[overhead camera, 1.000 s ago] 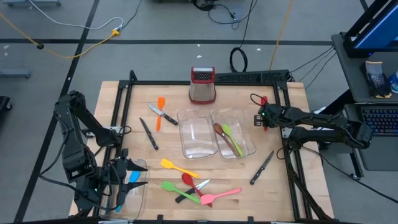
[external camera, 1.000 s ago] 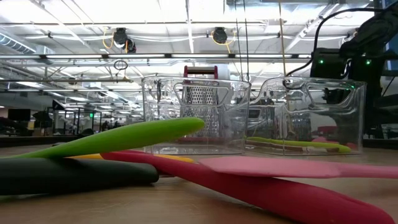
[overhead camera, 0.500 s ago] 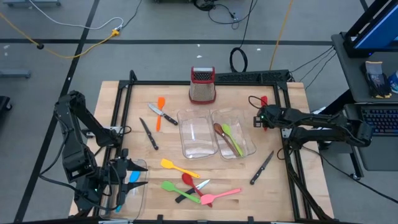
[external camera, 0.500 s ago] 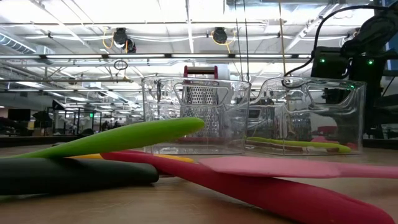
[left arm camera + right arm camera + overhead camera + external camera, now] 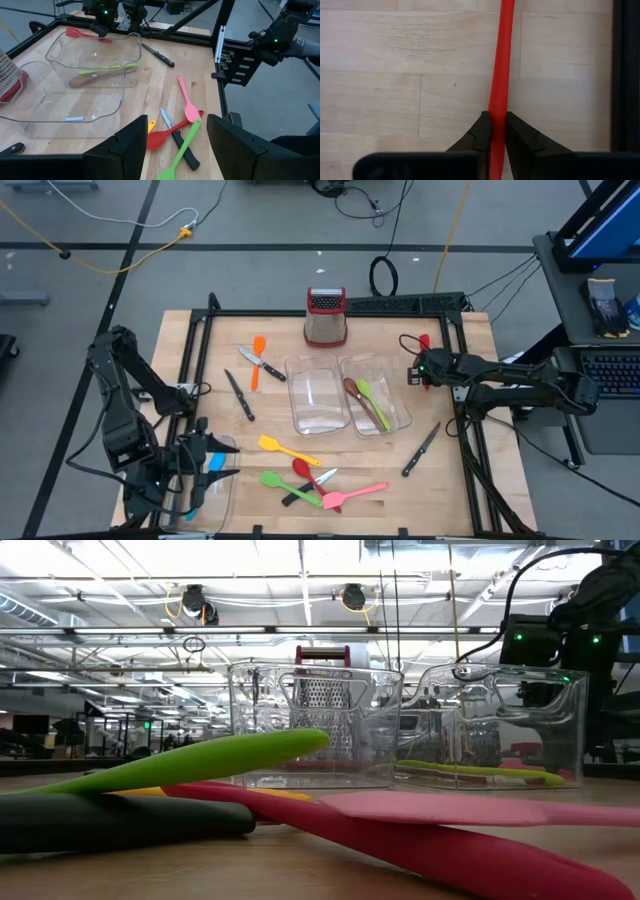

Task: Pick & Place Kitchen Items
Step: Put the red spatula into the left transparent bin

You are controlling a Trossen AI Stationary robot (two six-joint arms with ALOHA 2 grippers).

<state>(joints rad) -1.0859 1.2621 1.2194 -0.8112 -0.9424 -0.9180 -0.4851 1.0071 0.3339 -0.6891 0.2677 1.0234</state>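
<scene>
We've got the left gripper (image 5: 205, 465) parked at the near left corner, jaws half open, empty. Loose on the tabletop (image 5: 470, 480): four spatulas, one red spoon, four knives. Two spoons sit in one of three trays (image 5: 392, 392). Far right, the right gripper (image 5: 494, 131) pinches the red utensil (image 5: 500, 75) mid-handle. Light, stiff, probably slick.

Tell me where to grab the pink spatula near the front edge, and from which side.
Grip the pink spatula mid-handle, coming straight down. It lies flat with the handle bare on the wood, while its blade end is crowded by the green spatula and a knife.
</scene>
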